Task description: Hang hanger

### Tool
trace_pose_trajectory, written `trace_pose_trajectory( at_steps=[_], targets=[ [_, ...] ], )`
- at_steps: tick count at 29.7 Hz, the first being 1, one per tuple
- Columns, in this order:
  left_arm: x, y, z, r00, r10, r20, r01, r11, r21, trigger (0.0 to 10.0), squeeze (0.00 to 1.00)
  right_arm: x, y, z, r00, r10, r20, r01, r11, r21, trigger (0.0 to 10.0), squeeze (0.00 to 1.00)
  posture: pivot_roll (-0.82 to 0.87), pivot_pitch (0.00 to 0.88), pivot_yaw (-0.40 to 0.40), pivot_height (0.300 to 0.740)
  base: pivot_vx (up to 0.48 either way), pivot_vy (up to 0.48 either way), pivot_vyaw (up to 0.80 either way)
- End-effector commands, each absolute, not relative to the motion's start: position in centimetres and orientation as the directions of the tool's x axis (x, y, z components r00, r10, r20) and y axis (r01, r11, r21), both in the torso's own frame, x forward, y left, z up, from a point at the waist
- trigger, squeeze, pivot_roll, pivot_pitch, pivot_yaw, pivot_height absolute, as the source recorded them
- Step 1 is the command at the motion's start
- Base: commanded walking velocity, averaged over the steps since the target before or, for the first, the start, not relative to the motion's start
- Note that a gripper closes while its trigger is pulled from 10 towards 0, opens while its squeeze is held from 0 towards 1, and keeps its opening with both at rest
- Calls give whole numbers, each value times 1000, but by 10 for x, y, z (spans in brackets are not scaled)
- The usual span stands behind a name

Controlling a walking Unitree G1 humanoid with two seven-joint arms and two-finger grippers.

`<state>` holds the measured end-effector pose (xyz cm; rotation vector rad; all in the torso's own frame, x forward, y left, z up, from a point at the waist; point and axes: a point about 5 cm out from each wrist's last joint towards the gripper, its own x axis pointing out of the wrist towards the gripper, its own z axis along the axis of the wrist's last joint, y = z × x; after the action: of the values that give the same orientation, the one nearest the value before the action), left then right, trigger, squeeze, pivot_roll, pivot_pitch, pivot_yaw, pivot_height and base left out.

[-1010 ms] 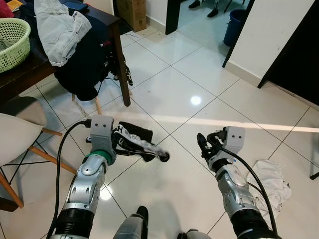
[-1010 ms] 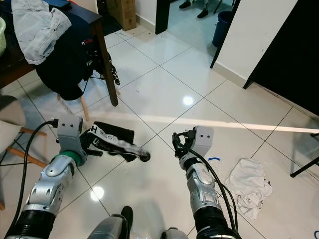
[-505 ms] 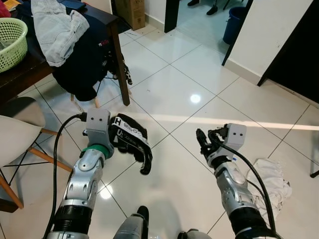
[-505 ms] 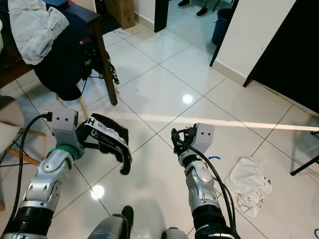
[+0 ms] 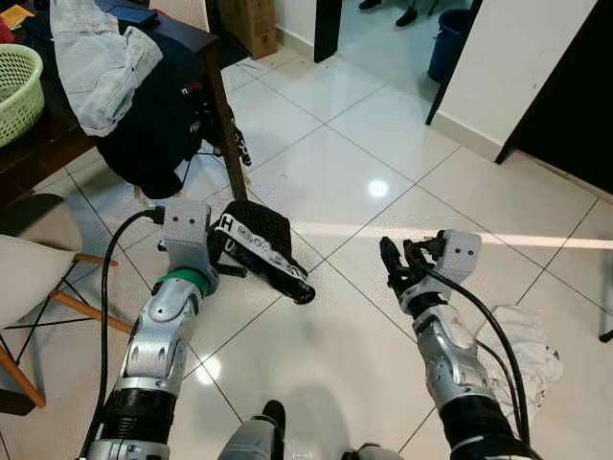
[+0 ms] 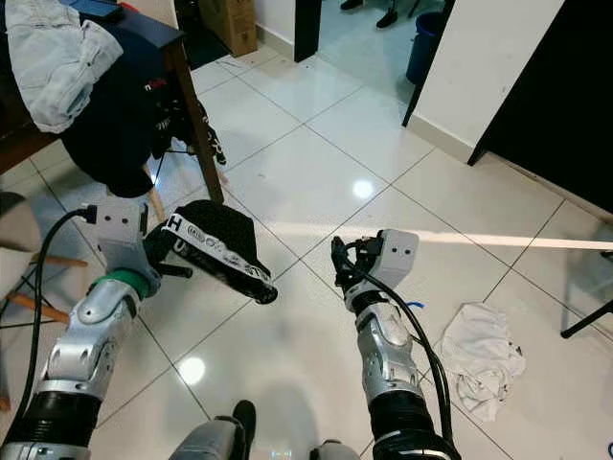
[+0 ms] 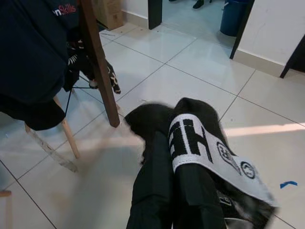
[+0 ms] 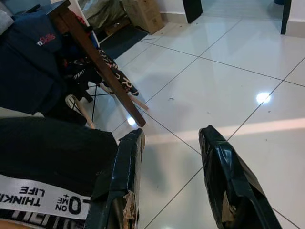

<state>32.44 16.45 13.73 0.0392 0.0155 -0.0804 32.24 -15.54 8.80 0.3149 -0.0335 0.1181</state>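
White tiled floor point(image 5: 335, 182), crumpled white cloth point(image 5: 522, 350) lying on it

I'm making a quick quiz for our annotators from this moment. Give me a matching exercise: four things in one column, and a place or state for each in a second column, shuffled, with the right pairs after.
Things:
1. black garment with white band
2. white cloth
3. green basket
4. right pincer

Places or states:
A. crumpled on the floor tiles by the robot's right arm
B. open, holding nothing
C. on the dark table at the robot's left
D. held up off the floor by the left pincer

Pairs: 1-D, 2-A, 3-C, 4-B
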Motion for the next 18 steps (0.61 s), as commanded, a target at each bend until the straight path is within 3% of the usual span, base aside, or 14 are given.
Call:
trace_pose_trajectory(
  at_steps=[1, 4, 18],
  targets=[
    [323, 167, 140, 997, -71, 8, 70, 996, 54, 10000, 0, 320, -155, 86, 993, 104, 59, -118, 935, 336, 10000, 0, 100, 102, 74, 740, 277, 0, 0],
    [323, 169, 152, 995, -53, 87, 47, 997, 69, 10000, 0, 320, -154, 91, 991, 101, 93, -128, 924, 359, 10000, 0, 102, 100, 75, 740, 287, 0, 0],
    [323, 175, 172, 980, -22, 198, 3, 996, 93, 10000, 0, 320, -151, 98, 985, 110, 134, -154, 912, 380, 10000, 0, 106, 103, 79, 740, 305, 0, 0]
  ],
)
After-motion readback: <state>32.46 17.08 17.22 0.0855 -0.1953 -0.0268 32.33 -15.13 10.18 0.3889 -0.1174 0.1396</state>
